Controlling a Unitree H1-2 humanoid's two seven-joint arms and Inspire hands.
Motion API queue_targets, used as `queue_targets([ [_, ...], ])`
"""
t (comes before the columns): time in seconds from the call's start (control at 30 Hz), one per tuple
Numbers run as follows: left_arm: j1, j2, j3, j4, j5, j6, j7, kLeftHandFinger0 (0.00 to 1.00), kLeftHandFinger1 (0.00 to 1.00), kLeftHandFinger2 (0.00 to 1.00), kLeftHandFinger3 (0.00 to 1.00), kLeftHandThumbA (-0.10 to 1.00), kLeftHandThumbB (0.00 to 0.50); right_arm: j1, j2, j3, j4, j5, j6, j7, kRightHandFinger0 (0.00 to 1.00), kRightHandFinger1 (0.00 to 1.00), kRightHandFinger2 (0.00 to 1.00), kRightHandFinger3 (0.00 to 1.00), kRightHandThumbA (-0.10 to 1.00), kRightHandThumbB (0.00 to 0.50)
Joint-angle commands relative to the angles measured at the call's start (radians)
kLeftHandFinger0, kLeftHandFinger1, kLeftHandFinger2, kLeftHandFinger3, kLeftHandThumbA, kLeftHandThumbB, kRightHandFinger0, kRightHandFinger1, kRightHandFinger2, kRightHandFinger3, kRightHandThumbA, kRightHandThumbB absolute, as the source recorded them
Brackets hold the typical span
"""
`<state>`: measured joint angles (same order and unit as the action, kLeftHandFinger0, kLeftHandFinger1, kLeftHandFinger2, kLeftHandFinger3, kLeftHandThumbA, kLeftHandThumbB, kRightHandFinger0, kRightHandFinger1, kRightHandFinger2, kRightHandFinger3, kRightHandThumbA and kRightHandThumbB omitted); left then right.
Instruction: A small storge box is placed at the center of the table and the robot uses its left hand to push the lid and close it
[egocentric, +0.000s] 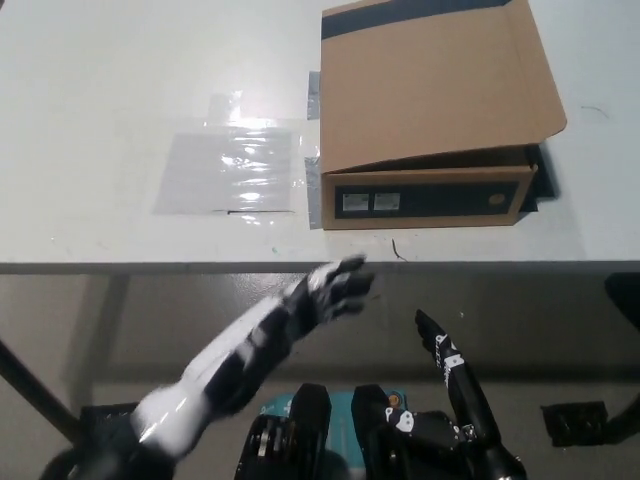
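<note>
A brown cardboard storage box (430, 195) with a black band stands near the table's front edge, right of centre. Its lid (430, 85) lies down over the box, with a thin gap showing along the front. My left hand (335, 285) is blurred, below the table's front edge and clear of the box, with its fingers apart and nothing in it. Low at the bottom right, below the table, my black right hand (455, 385) rests with its fingers spread.
A clear plastic sheet (232, 172) lies flat on the white table (120, 90) left of the box. Grey tape (314, 95) sits by the box's left side. A dark object (575, 422) lies on the floor at lower right.
</note>
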<state>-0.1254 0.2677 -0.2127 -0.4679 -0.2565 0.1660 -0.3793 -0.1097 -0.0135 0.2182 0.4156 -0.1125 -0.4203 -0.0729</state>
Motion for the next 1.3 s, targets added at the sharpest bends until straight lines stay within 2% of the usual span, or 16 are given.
queue_targets([
  [0.0,0.059,0.028,0.038,-0.033,0.039,-0.129,-0.004,1.0,1.0,1.0,1.0,1.0,0.423,-0.026,0.002,0.003,-0.016,-0.007,-0.05,0.009,1.0,1.0,1.0,1.0,1.0,0.386],
  [0.07,0.089,0.015,0.061,0.01,0.063,-0.174,0.019,1.0,1.0,1.0,1.0,1.0,0.423,-0.021,0.001,0.002,-0.017,-0.006,-0.05,0.01,1.0,1.0,1.0,1.0,1.0,0.388],
  [0.13,0.108,-0.002,0.089,0.099,0.106,-0.268,0.044,1.0,1.0,1.0,1.0,1.0,0.38,-0.018,0.003,0.0,-0.021,0.003,-0.05,0.012,1.0,1.0,1.0,1.0,1.0,0.391],
  [0.27,0.119,-0.002,0.117,0.242,0.19,-0.362,0.076,1.0,1.0,1.0,1.0,1.0,0.354,-0.01,0.004,-0.004,-0.027,0.021,-0.05,0.018,1.0,1.0,1.0,1.0,1.0,0.389],
  [0.37,0.115,-0.006,0.135,0.35,0.227,-0.419,0.103,1.0,1.0,1.0,1.0,1.0,0.384,-0.004,0.002,-0.001,-0.037,0.017,-0.05,0.014,1.0,1.0,1.0,1.0,1.0,0.382],
  [0.43,0.11,-0.01,0.144,0.4,0.252,-0.445,0.12,1.0,1.0,1.0,1.0,1.0,0.352,0.001,0.0,-0.002,-0.05,0.019,-0.05,0.011,1.0,1.0,1.0,1.0,1.0,0.374],
  [0.47,0.109,-0.009,0.15,0.426,0.267,-0.463,0.131,1.0,1.0,1.0,1.0,1.0,0.328,0.007,0.002,-0.001,-0.059,0.017,-0.05,0.008,1.0,1.0,1.0,1.0,1.0,0.388],
  [0.53,0.105,-0.009,0.16,0.446,0.257,-0.458,0.131,1.0,1.0,1.0,1.0,1.0,0.311,0.011,0.005,-0.001,-0.079,0.014,-0.05,0.005,1.0,1.0,1.0,1.0,1.0,0.392],
  [0.6,0.094,-0.006,0.168,0.457,0.249,-0.455,0.127,1.0,1.0,1.0,1.0,1.0,0.288,0.018,0.004,0.001,-0.131,0.011,-0.05,0.007,1.0,1.0,1.0,1.0,1.0,0.362],
  [0.67,0.083,-0.001,0.177,0.49,0.258,-0.493,0.132,1.0,1.0,1.0,1.0,1.0,0.258,0.034,0.001,0.001,-0.191,0.018,-0.05,0.021,1.0,1.0,1.0,1.0,1.0,0.347],
  [0.73,0.091,0.002,0.184,0.495,0.252,-0.5,0.127,1.0,1.0,1.0,1.0,1.0,0.252,0.054,-0.006,0.005,-0.218,0.015,-0.05,0.022,1.0,1.0,1.0,1.0,1.0,0.339],
  [0.9,0.085,0.0,0.188,0.518,0.258,-0.482,0.127,1.0,1.0,1.0,1.0,1.0,0.284,0.06,-0.025,-0.012,-0.197,0.029,-0.05,0.002,1.0,1.0,1.0,1.0,1.0,0.324],
  [1.0,0.084,0.002,0.188,0.53,0.252,-0.488,0.122,1.0,1.0,1.0,1.0,1.0,0.265,0.067,-0.021,-0.015,-0.17,0.047,-0.05,0.01,1.0,1.0,1.0,1.0,1.0,0.329],
  [1.17,0.069,0.003,0.188,0.561,0.247,-0.489,0.118,1.0,1.0,1.0,1.0,1.0,0.275,0.055,-0.021,-0.024,-0.123,0.048,-0.05,0.003,1.0,1.0,1.0,1.0,1.0,0.347],
  [1.27,0.065,0.003,0.192,0.577,0.231,-0.499,0.113,1.0,1.0,1.0,1.0,1.0,0.262,0.043,-0.017,-0.026,-0.101,0.047,-0.05,0.005,1.0,1.0,1.0,1.0,1.0,0.368],
])
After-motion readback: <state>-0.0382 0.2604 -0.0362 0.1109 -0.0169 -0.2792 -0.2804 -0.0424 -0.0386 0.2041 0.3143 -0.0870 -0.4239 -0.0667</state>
